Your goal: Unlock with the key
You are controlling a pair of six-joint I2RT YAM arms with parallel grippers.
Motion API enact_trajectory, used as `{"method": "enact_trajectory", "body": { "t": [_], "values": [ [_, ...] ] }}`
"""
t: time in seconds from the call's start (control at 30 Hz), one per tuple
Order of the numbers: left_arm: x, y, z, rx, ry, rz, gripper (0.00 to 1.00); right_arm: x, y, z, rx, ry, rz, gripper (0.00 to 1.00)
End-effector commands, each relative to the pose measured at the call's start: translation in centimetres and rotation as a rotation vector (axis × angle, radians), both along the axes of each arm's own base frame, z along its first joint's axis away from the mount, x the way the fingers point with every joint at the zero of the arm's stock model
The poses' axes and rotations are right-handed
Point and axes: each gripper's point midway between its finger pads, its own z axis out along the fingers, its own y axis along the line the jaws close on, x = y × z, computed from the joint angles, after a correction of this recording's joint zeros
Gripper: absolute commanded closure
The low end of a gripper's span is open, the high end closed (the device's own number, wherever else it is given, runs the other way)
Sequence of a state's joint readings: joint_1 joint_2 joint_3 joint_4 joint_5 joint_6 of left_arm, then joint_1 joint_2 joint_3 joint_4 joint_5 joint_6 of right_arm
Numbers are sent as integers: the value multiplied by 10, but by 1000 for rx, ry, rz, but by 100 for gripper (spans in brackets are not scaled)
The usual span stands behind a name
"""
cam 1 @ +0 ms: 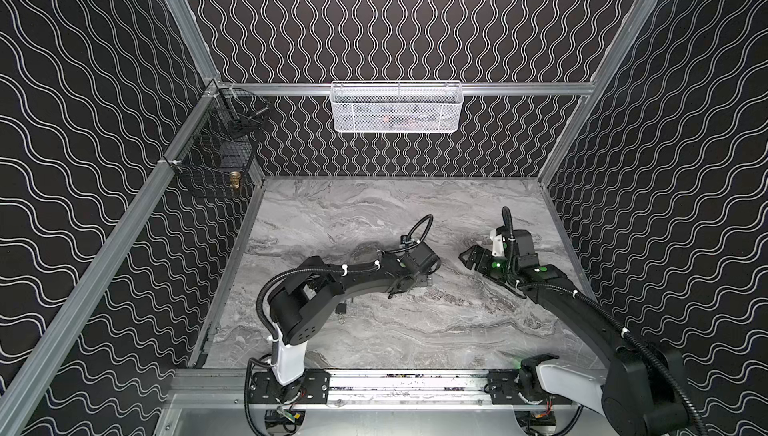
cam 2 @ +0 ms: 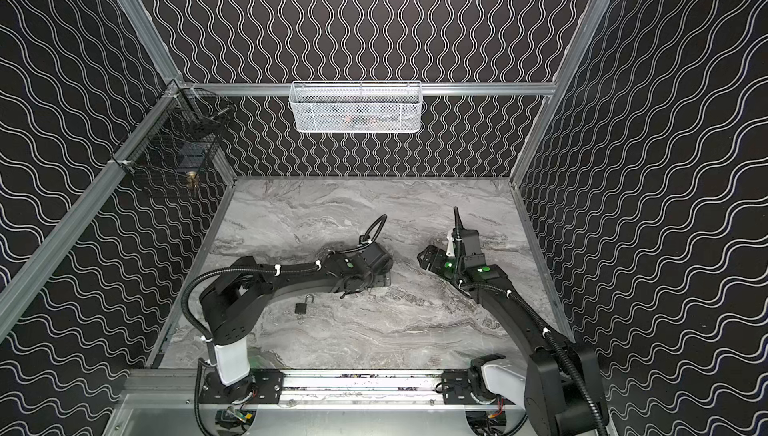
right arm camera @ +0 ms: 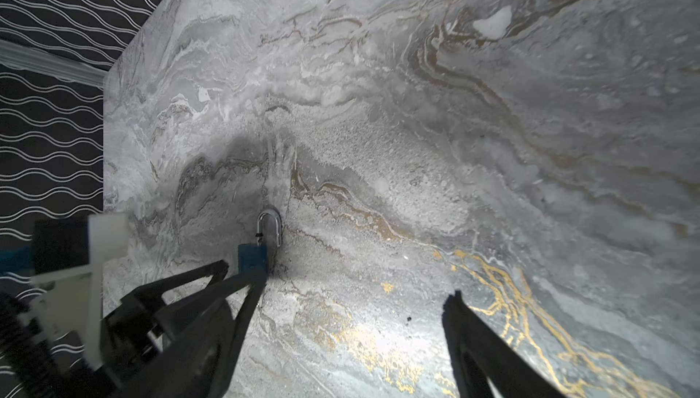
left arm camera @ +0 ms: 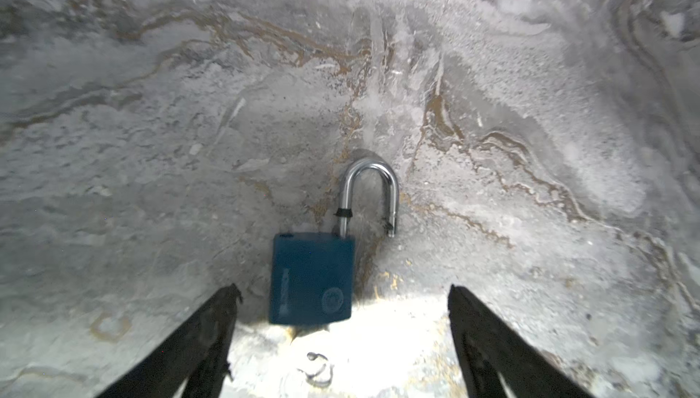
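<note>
Padlock [left arm camera: 310,278] flat on tabletop [left arm camera: 151,149], left of centre, under the left arm. Shackle [left arm camera: 373,172] free end is out of the body, so the unlock step looks done. Key [left arm camera: 318,371] ring just off the keyhole end; can't tell if the blade is seated. Left gripper [left arm camera: 342,288] jaws released, straddling that end, not touching. Right gripper [right arm camera: 356,286] jaws spread, empty, further right. Next: lift straight off, no nudging.

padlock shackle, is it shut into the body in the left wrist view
No, the shackle has one leg in the padlock while its free end sits outside, beside the body.
</note>
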State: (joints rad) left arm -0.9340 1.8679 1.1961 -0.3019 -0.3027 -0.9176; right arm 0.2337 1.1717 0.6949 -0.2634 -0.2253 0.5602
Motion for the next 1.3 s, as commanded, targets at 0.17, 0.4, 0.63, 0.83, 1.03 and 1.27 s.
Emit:
{"method": "enact_trajectory", "body": {
  "t": [0.17,0.4,0.63,0.83,1.03,1.27],
  "values": [
    [25,37,57,-69,-148,63,1,20,-29,39,-140,-143,-102,8],
    [68,175,124,110,-348,249,1,41,-118,74,-516,-341,-461,1],
    [75,348,118,302,-416,530,2,47,-160,87,-707,-584,-615,1],
    [69,386,71,473,-511,491,2,59,-179,50,-753,-633,-592,1],
    [88,358,53,414,-627,312,1,71,-171,11,-656,-646,-469,1],
    [79,337,31,359,-748,197,1,71,-150,-1,-609,-746,-328,1]
  ]
}}
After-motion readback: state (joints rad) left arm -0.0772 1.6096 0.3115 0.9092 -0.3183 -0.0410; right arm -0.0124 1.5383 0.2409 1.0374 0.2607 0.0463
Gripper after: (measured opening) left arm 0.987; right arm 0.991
